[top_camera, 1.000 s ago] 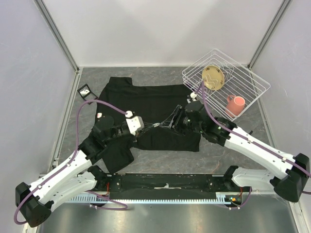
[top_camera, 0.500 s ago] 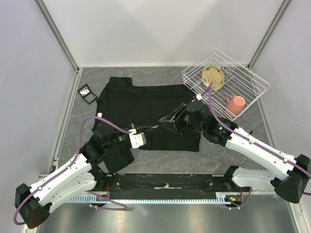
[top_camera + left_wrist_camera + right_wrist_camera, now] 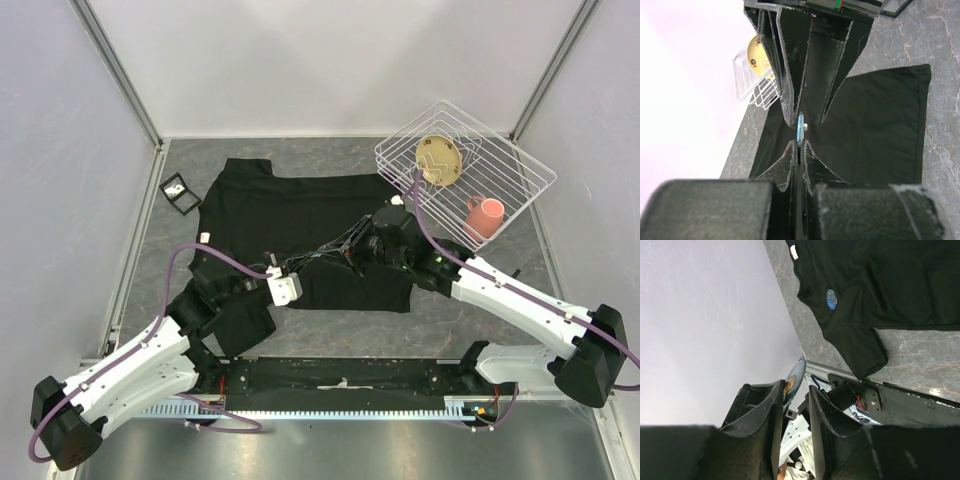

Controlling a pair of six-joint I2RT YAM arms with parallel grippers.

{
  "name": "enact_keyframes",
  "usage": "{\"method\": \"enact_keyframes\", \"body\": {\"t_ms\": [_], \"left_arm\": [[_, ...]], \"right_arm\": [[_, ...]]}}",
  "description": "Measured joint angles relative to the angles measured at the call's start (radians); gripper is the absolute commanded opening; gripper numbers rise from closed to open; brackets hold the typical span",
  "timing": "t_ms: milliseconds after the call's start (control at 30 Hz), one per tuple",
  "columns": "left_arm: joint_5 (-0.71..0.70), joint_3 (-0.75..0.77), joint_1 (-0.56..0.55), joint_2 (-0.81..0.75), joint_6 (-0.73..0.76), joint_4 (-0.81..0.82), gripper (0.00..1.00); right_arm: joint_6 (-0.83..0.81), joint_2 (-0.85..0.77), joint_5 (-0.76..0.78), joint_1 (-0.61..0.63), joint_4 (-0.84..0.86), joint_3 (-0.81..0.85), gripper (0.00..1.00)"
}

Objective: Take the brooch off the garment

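Between clenched fingertips of the left gripper (image 3: 799,152) sits the round brooch (image 3: 800,131) (edge-on from that wrist). Fingers of the right gripper (image 3: 795,386) stand parted either side of it.

**Where the cams sit**

From up top: fixed high behind the arm bases (image 3: 65,425), looking down on the whole table (image 3: 320,155), far off. From the left wrist: jammed right behind its own fingers (image 3: 715,210), facing the wire basket (image 3: 757,90). From the right wrist: same closeness, facing back toward the near rail (image 3: 910,400). Common to all three: the black shirt (image 3: 290,210).
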Motion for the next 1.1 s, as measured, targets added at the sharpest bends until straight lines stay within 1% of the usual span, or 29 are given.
{"method": "enact_keyframes", "body": {"t_ms": [100, 133, 267, 400, 433, 567, 633, 767, 1033, 1067, 1100], "left_arm": [[0.000, 0.000, 0.000, 0.006, 0.006, 0.000, 0.02], [0.000, -0.001, 0.000, 0.007, 0.007, 0.000, 0.02], [0.000, -0.005, -0.001, 0.008, 0.016, 0.000, 0.02], [-0.002, -0.009, -0.003, 0.008, 0.025, -0.001, 0.02], [-0.002, -0.010, -0.004, 0.008, 0.027, -0.003, 0.02], [-0.004, -0.015, -0.009, 0.008, 0.035, -0.009, 0.02], [-0.005, -0.016, -0.013, 0.008, 0.038, -0.015, 0.02], [-0.008, -0.016, -0.023, 0.007, 0.049, -0.018, 0.02], [-0.021, -0.017, -0.034, 0.003, 0.065, -0.028, 0.02], [-0.022, -0.017, -0.035, 0.002, 0.066, -0.028, 0.02], [-0.022, -0.017, -0.035, 0.002, 0.068, -0.028, 0.02]], "right_arm": [[0.011, 0.017, -0.009, 0.001, 0.019, 0.000, 0.31], [0.015, 0.022, -0.013, 0.001, 0.025, 0.000, 0.28], [0.026, 0.035, -0.017, 0.004, 0.042, 0.000, 0.22], [0.040, 0.035, -0.015, 0.004, 0.048, -0.008, 0.22], [0.042, 0.035, -0.015, 0.004, 0.048, -0.010, 0.25], [0.045, 0.032, -0.015, 0.005, 0.056, -0.028, 0.28], [0.042, 0.029, -0.013, 0.005, 0.055, -0.035, 0.28], [0.026, 0.023, -0.004, 0.006, 0.051, -0.038, 0.23], [-0.011, 0.023, 0.011, 0.011, 0.036, -0.029, 0.20], [-0.018, 0.023, 0.012, 0.011, 0.032, -0.026, 0.17], [-0.023, 0.023, 0.014, 0.011, 0.031, -0.024, 0.16]]}}
